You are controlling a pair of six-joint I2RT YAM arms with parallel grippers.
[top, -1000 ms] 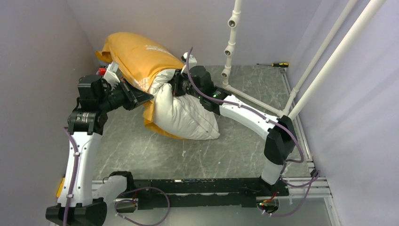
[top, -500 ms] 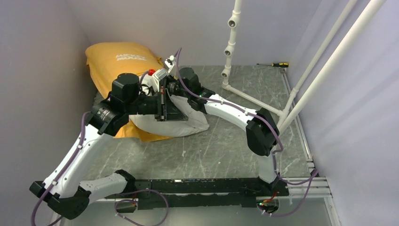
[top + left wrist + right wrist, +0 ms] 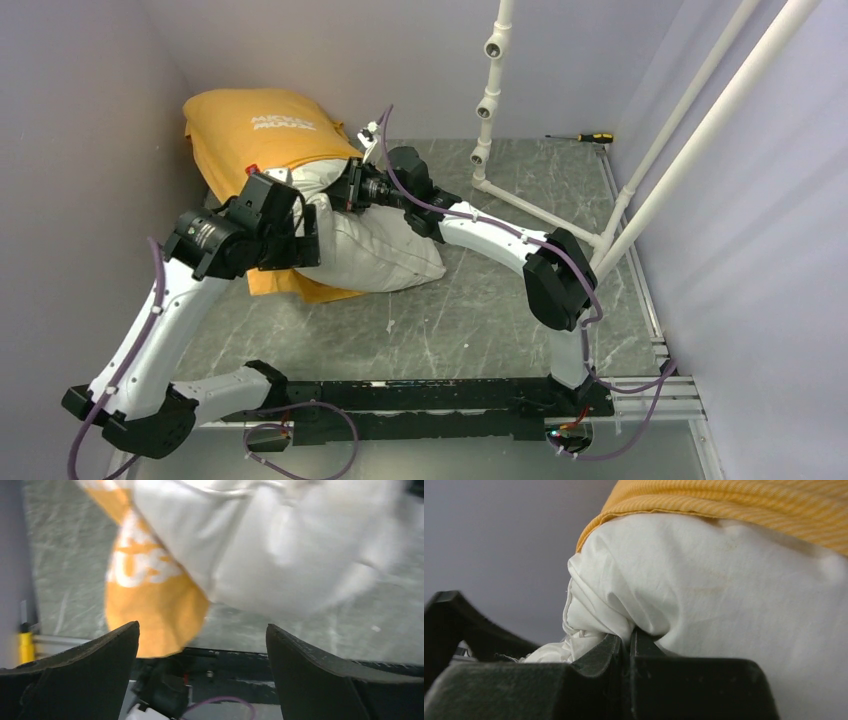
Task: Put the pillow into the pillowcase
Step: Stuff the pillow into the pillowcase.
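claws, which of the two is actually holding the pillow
The right claw: its jaws are shut on a bunched fold of the pillow. The left claw stands wide open with nothing between its jaws.

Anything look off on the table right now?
The pillow is only partly inside the pillowcase, its white end bulging out. A stray screwdriver lies at the far edge of the table by the white pipes.
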